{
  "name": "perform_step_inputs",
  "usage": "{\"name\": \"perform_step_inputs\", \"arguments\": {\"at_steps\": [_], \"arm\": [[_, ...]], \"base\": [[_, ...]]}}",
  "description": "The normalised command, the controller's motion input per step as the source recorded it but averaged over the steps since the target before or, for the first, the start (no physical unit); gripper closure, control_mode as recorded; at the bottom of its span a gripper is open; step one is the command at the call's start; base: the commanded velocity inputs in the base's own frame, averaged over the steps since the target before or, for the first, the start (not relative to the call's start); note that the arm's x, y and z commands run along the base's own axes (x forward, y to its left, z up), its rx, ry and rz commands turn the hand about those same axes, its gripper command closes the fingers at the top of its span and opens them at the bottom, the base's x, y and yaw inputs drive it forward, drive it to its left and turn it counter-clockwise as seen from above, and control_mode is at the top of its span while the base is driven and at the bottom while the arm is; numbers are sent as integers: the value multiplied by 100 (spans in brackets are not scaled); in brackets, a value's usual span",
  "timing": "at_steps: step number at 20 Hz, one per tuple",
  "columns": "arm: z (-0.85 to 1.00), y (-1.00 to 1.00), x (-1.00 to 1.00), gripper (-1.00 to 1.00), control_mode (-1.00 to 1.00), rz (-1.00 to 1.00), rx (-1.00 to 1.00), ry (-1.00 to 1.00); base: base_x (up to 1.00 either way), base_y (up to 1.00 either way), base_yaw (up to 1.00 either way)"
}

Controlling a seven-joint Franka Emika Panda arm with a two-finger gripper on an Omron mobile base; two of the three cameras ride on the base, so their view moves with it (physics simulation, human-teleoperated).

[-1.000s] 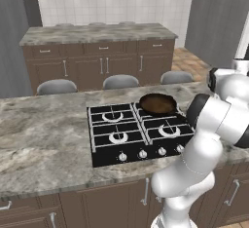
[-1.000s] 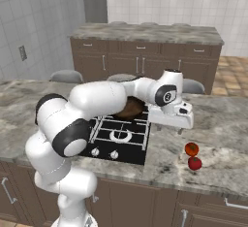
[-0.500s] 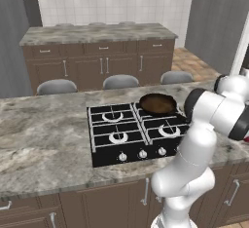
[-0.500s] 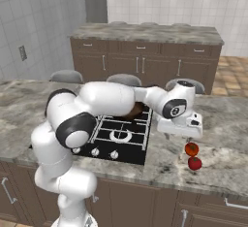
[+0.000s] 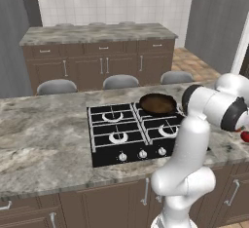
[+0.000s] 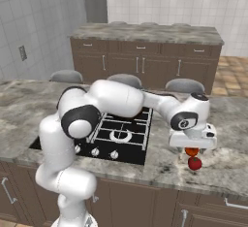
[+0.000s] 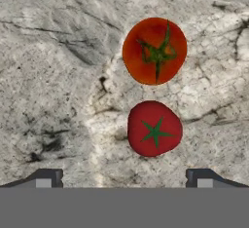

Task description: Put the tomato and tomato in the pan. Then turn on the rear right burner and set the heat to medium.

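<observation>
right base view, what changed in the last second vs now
The arm swung out to the robot's right and lowered, carrying the gripper from beside the cooktop to just above the two tomatoes on the counter. Its jaws stayed open and took hold of nothing. The tomatoes, the pan on the rear right burner and the base did not move.

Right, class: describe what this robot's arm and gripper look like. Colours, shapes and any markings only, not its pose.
The arm is glossy white, built of thick rounded tube segments joined by dark grey to black bands at the joints. It ends in a boxy white hand with small dark spots on its side, carrying the gripper, whose two small fingertips are dark grey with lighter grey pads. No cables are visible, but a small circled mark shows on the dark band at the wrist.
</observation>
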Motion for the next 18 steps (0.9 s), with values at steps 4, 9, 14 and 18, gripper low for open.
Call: {"name": "perform_step_inputs", "arguments": {"at_steps": [4, 9, 14, 18], "arm": [[-11, -19, -15, -100, -100, 15, 0, -1], [-21, 0, 0, -100, -100, 12, 0, -4], [-13, 0, 7, -100, -100, 12, 0, -7], [-1, 0, 26, -100, -100, 8, 0, 0]], "base": [[0, 0, 0], [0, 0, 0], [0, 0, 0], [0, 0, 0]]}}
